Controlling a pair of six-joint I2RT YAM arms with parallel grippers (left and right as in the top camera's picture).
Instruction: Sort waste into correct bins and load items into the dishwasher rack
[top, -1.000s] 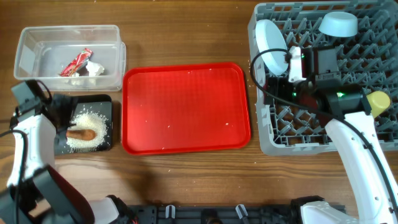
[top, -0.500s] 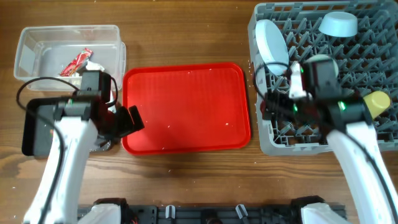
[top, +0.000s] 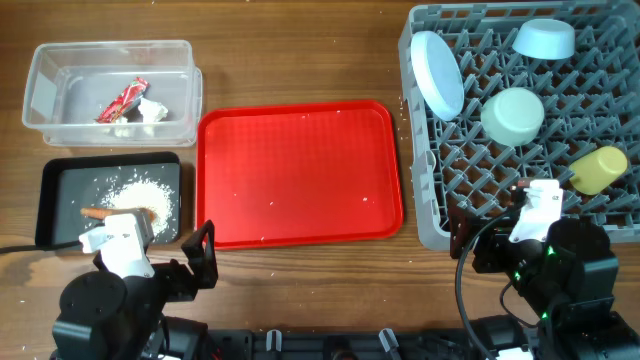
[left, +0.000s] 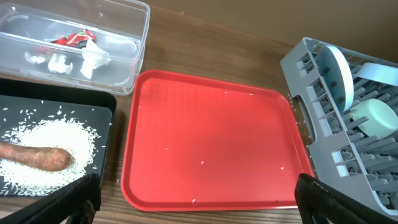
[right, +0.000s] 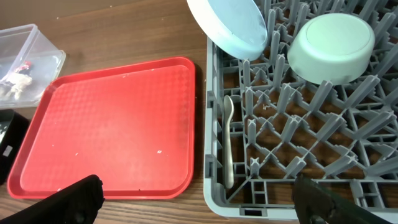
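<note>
The grey dishwasher rack at the right holds the pale blue plate, small pale blue bowl, pale green bowl, yellow cup and white spoon. The clear tub holds the red-and-white wrapper and paper scrap. The black tray holds rice crumbs and the orange piece. My left gripper is open and empty at the front left. My right gripper is open and empty by the rack's front corner.
A bright red serving tray lies in the middle between the bins and the rack, with a few white crumbs on it. Bare wooden table runs along the front edge.
Both arms have pulled back to the front edge, the left from over the black tray, the right from over the rack. The green bowl now shows uncovered in the rack.
</note>
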